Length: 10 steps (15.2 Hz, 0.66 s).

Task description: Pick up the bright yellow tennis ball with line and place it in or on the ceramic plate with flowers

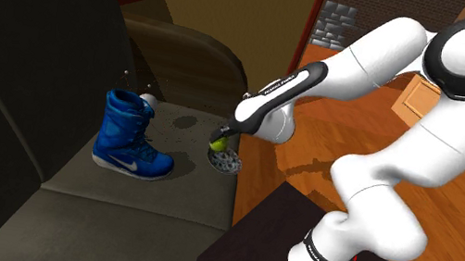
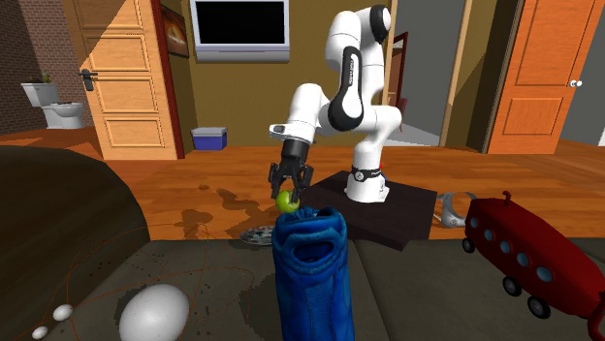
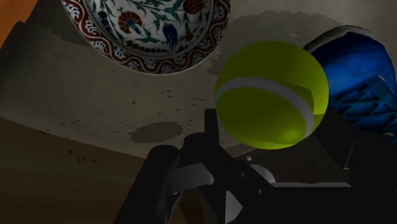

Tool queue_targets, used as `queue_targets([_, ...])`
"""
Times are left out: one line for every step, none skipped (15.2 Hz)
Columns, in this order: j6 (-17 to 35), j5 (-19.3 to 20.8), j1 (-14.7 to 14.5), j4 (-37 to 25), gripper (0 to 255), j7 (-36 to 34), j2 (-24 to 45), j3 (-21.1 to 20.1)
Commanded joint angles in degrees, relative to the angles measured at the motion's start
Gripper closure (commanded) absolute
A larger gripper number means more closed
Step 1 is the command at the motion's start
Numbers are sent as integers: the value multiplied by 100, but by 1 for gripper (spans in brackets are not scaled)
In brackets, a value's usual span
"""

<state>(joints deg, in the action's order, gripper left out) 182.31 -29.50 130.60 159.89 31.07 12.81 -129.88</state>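
The pincer (image 2: pixel 288 195) is clamping the yellow-green tennis ball (image 3: pixel 271 95) and hanging just above the flowered plate (image 3: pixel 146 32), which is lying at the sofa's (image 1: pixel 118 202) front edge.

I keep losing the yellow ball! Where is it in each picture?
Shoulder view: the tennis ball is near the middle, held in the gripper, to the right of the blue boot.
Second exterior view: the tennis ball is in the middle, just above the blue boot.
Wrist view: the tennis ball is between the flowered plate and the blue boot.
Shared landmark: the blue boot.
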Motion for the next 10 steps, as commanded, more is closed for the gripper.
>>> queue_targets([-183, 180, 229, -21, 255, 302, 157, 253])
queue_targets([-283, 271, 386, -37, 255, 422, 226, 317])
queue_targets([-388, 356, 527, -63, 255, 545, 288, 393])
queue_targets([-496, 440, 652, -97, 255, 667, 344, 481])
queue_targets([-607, 521, 762, -141, 255, 788, 395, 583])
queue_targets([-512, 380, 431, -145, 255, 929, 371, 888])
queue_targets([-416, 256, 77, -150, 255, 1060, 358, 1220])
queue_targets([-316, 161, -295, -154, 255, 1170, 359, 1575])
queue_targets([-214, 80, -675, -159, 255, 1272, 371, 1942])
queue_targets([-110, 26, -1055, -164, 255, 1355, 396, 2314])
